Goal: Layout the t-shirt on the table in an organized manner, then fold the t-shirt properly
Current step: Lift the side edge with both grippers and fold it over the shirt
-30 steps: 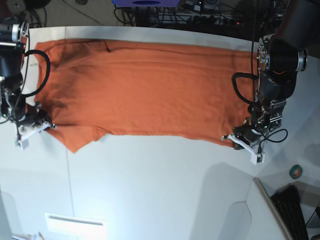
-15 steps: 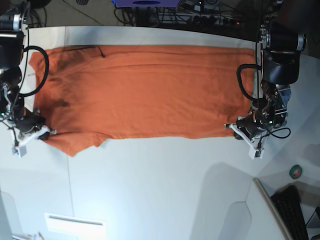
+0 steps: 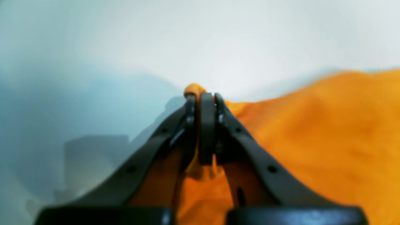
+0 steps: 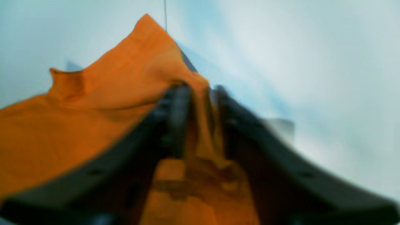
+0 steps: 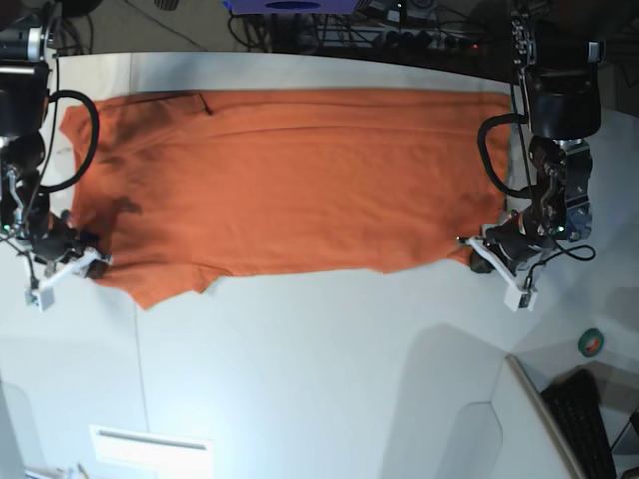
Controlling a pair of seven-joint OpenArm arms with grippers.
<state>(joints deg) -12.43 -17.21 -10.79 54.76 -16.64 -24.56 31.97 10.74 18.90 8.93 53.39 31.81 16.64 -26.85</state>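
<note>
Both arms pull apart | left gripper [image 3: 203, 100] clamps t-shirt corner, right gripper [image 4: 197, 90] opens | cloth now stretched flatter across table [image 5: 300, 379], ready for folding

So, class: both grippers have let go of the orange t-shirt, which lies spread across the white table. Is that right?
Not quite. The t-shirt does lie spread across the table, but only the left wrist view shows cloth pinched between closed jaws: the left gripper holds an edge and the right gripper is opening.

Left pincer [image 3: 203, 103] clamped tight, right pincer [image 4: 198, 93] opening, arms spread wide, wrists low
</note>
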